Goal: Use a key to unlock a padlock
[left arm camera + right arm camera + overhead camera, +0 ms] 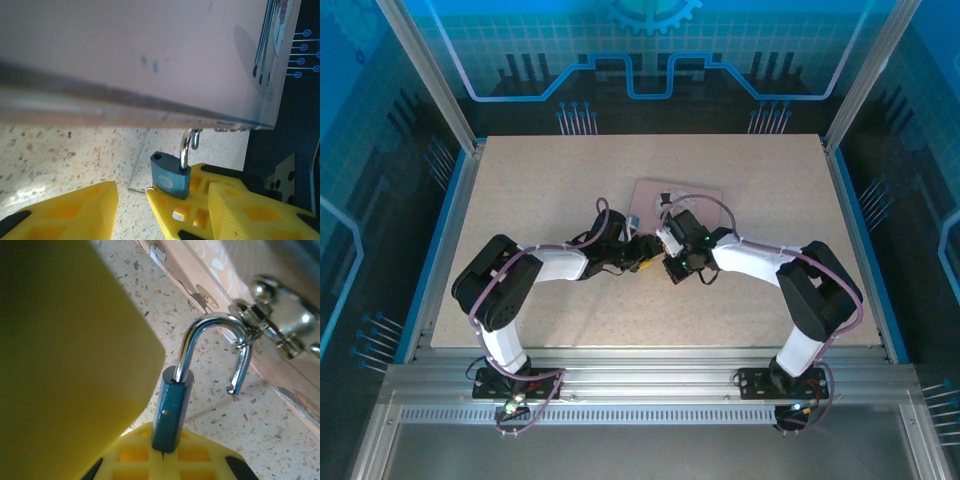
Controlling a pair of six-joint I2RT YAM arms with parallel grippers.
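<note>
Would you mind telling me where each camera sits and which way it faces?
Top external: above and behind, looking down on the table; both arms, left gripper and right gripper close together by the pink box.
Left wrist: low, facing the box's side and padlock; yellow fingers below.
Right wrist: close on the padlock's open shackle; yellow finger at left.
Wrist views share the padlock.

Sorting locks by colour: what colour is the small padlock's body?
Dark teal-blue body on the small metal padlock; clearest in the right wrist view.
</note>
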